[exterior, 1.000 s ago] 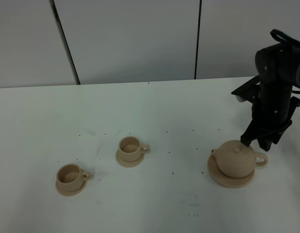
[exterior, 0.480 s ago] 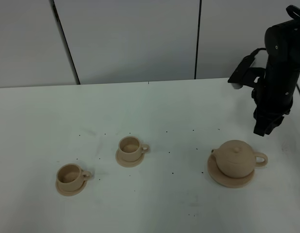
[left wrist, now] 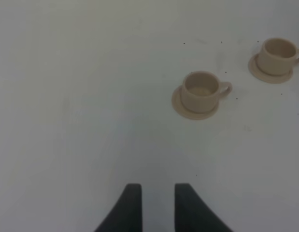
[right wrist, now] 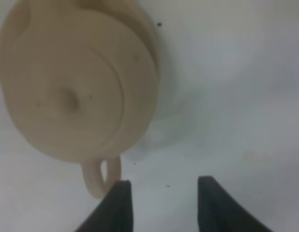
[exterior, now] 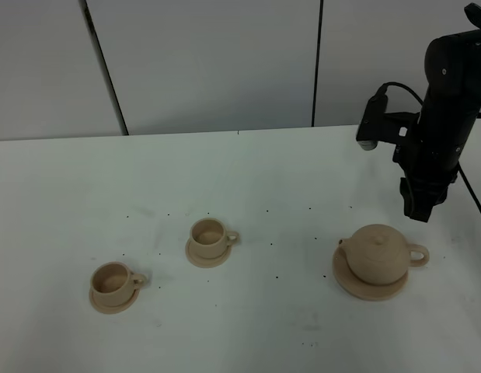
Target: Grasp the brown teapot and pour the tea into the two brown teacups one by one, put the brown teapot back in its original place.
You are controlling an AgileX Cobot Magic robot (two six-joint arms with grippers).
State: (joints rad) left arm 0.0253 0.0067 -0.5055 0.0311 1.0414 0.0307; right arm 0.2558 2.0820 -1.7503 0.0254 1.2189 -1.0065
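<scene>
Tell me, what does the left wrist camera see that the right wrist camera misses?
Only the left wrist view shows the two teacups, out past the left gripper. Only the right wrist view shows the teapot from above, its loop handle nearest the open, empty right gripper. Both show the white table with tiny dark specks.

Brown teapot [right wrist: 74,87]: blurred, cropped at frame edge, right wrist view; plate [exterior: 370,294]: largely hidden beneath teapot, rim showing toward six o'clock.
</scene>
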